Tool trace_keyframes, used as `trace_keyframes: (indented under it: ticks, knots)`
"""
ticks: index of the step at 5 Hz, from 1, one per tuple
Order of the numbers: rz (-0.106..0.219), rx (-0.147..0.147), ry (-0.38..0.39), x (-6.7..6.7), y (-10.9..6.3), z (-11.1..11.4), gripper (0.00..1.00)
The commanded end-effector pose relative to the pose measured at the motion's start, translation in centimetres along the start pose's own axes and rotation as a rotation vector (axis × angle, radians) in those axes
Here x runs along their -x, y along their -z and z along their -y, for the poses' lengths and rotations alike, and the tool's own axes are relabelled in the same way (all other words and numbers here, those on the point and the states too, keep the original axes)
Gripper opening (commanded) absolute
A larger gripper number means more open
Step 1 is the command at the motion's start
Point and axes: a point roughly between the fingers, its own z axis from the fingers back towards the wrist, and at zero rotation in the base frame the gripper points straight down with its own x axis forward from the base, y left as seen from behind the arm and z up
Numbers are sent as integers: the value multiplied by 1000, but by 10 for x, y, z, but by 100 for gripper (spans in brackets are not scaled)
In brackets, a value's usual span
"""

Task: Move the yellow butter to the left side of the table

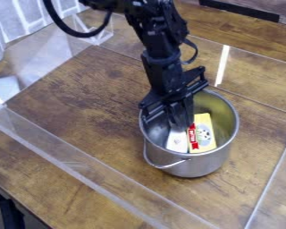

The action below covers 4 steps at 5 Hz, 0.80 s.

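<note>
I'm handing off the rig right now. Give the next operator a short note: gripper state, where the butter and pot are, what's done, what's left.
Gripper: shut, reaching down into the steel pot; whether it grips anything cannot be seen.
Yellow butter: inside the pot, leaning against its wall, beside a white block.
Pot: right of centre on the table.
Done: arm lowered into the pot, jaws closed.
Left: confirm the grip, lift the butter out, set it on the table's left side.
</note>
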Motion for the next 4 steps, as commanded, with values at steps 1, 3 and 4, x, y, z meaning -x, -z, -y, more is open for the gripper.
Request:
trace_keyframes:
  ticks: [1, 3, 4]
  knots:
    - [17, 66, -5, 13, -34, 7, 0]
    - [34, 91, -57, 17, -63, 11, 0]
    - [45, 100, -74, 18, -73, 18, 0]
